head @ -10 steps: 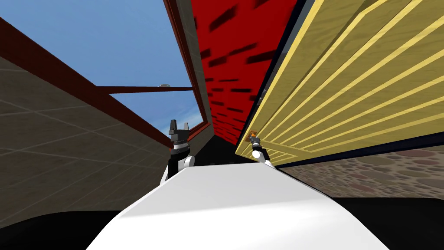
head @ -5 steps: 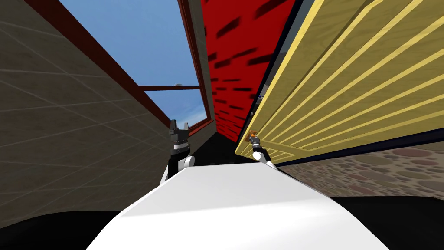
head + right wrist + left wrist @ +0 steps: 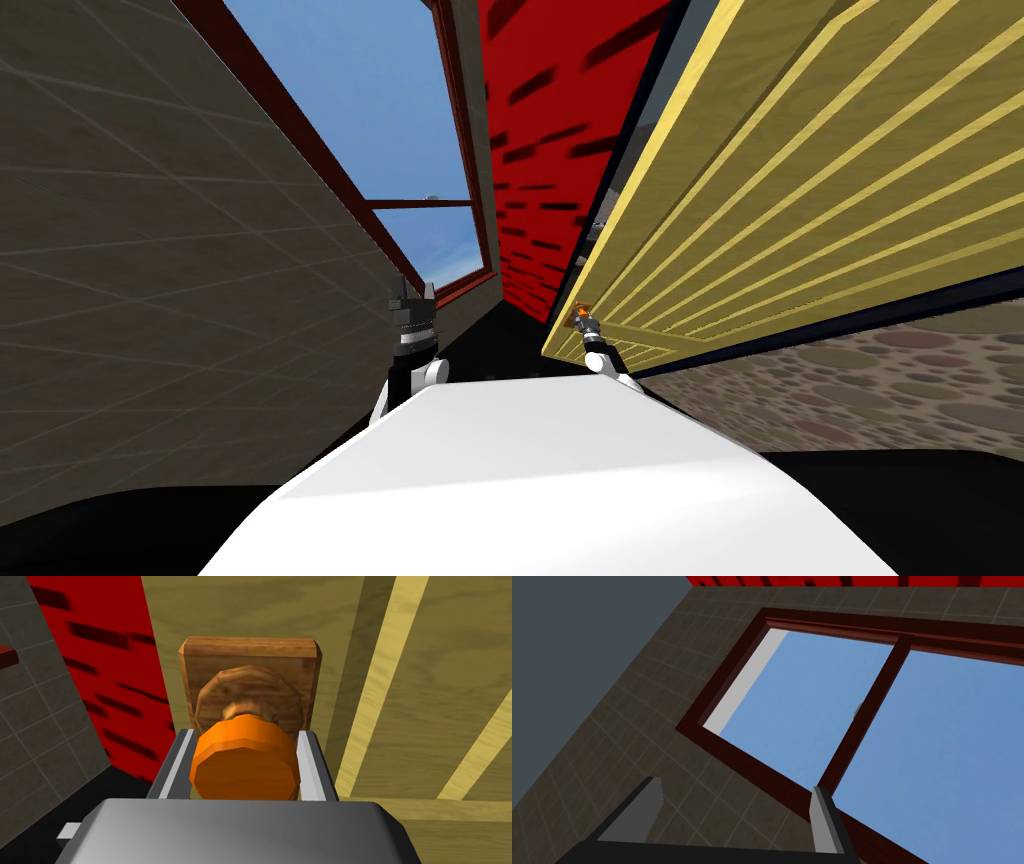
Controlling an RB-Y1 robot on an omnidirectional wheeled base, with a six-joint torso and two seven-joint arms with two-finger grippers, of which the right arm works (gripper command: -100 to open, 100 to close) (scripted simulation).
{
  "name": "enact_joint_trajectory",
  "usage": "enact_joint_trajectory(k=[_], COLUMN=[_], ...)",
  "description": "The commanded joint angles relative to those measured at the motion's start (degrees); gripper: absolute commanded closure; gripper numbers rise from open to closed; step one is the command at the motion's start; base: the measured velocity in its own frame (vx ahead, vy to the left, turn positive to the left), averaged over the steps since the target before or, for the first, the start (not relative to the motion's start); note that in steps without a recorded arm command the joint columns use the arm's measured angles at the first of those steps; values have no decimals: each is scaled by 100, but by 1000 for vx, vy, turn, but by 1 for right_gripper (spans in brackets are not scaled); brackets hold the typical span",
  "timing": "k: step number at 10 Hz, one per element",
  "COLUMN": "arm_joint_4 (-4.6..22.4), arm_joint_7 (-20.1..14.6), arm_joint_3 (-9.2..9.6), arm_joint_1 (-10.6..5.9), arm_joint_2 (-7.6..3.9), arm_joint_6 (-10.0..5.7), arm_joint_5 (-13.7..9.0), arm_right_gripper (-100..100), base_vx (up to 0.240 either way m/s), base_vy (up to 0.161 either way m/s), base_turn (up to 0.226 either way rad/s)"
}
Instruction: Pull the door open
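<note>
Right wrist view: hand (image 3: pixel 245 736) around knob (image 3: pixel 245 766)

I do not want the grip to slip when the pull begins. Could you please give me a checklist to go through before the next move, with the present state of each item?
1. Right gripper shut on the orange knob: ok, both fingers press its sides.
2. Knob centred between the fingers: ok.
3. Knob joined to the wooden backplate on the yellow door: ok.
4. Left gripper away from the door: ok, open, facing the window.
5. Door unlatched: cannot tell.
6. Free space behind me for the pull: cannot tell.
</note>
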Motion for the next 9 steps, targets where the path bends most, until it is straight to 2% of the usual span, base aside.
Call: enact_joint_trajectory(k=[1, 7, 8, 9], arm_joint_4=[-37, -149, -134, -149], arm_joint_7=[-87, -399, -356, -446], arm_joint_3=[96, 355, 323, 425], arm_joint_1=[26, 122, 114, 148], arm_joint_2=[-70, -369, -337, -419], arm_joint_6=[-35, -185, -155, -200], arm_joint_5=[34, 135, 118, 143], arm_right_gripper=[100, 100, 100, 100], base_vx=[-245, -226, -109, -152], base_vy=[-59, -54, -33, -25], base_turn=[135, 135, 45, 138])
